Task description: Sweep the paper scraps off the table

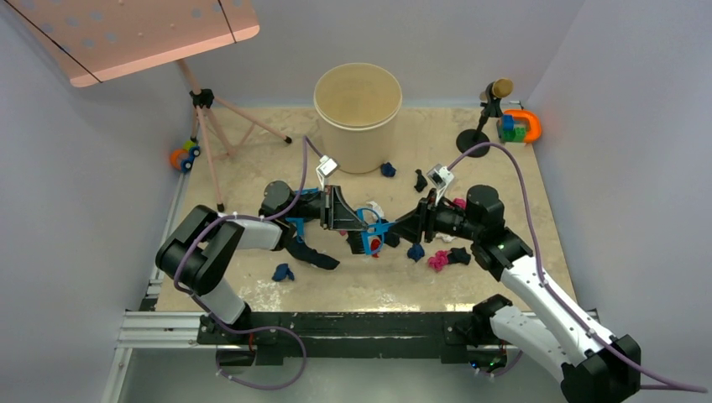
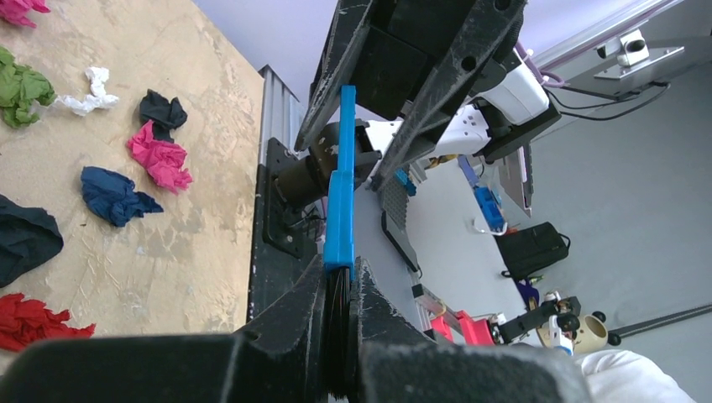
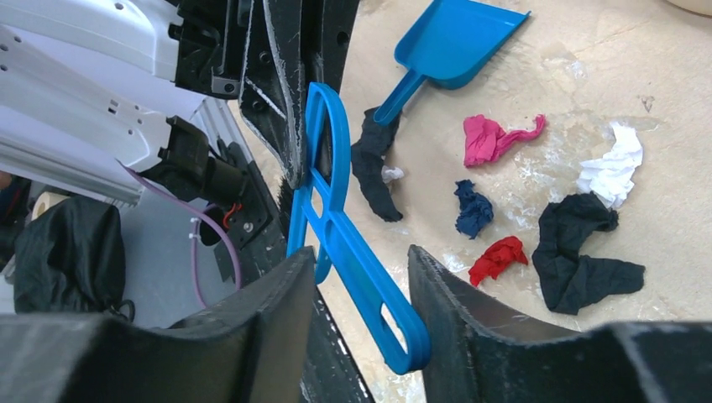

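From above: the tall cream plastic bucket [image 1: 357, 117] stands far-centre on the beige marble-patterned table [image 1: 537, 227], only bare cream floor showing inside. The crumpled paper scraps [image 1: 437, 260] lie scattered at mid-table around both arms. Left wrist view: the left gripper [image 2: 340, 294] is clenched tight on the small blue hand brush [image 2: 340, 193]. Right wrist view: the right gripper [image 3: 361, 277] is spread wide around the brush handle, not pinching it. The blue plastic dustpan [image 3: 458, 42] lies among scraps, its scoop plain blue.
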`<state>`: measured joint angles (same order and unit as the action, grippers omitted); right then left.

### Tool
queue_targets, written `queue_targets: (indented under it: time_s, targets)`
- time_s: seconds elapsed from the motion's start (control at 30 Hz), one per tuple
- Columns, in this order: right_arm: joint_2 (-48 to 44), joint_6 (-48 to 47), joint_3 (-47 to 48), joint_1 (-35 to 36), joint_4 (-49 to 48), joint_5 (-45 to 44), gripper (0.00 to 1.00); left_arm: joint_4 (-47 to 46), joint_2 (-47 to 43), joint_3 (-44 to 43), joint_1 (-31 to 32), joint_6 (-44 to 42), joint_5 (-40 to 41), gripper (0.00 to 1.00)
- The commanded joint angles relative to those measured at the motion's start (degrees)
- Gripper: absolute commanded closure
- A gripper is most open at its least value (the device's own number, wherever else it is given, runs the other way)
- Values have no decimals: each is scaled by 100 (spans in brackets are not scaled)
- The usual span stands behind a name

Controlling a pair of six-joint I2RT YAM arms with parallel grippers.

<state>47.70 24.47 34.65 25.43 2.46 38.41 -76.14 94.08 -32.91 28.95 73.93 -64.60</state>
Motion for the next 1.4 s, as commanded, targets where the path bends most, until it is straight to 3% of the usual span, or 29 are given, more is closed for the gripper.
queue_targets:
  time_s: [0.0,0.2,0.73,0.9,1.07,1.2,1.3,1.37]
  targets:
    - [-153,-44,195,-30,27,64,56,-542,-171,-128,21,-54,-84,100]
    - [-139,19,195,-39,8,-65,63,-542,-156,-138,45,-98,-88,100]
    - [-35,580,-116,-39,-874,138,67,-546,-38,-155,76,-115,-53,100]
    - [-53,567,-191,-41,-869,227,47,-542,-64,-139,75,-127,-29,100]
    - [-63,477,-270,-39,-749,116,46,-551,-131,-116,67,-154,-27,100]
    - [-109,474,-325,-41,-750,87,56,-549,-153,-111,66,-153,-27,100]
    - [-146,521,-345,-44,-819,93,73,-551,-153,-111,67,-156,-20,100]
    - [-163,537,-339,-38,-853,145,75,-547,-145,-112,67,-158,-18,100]
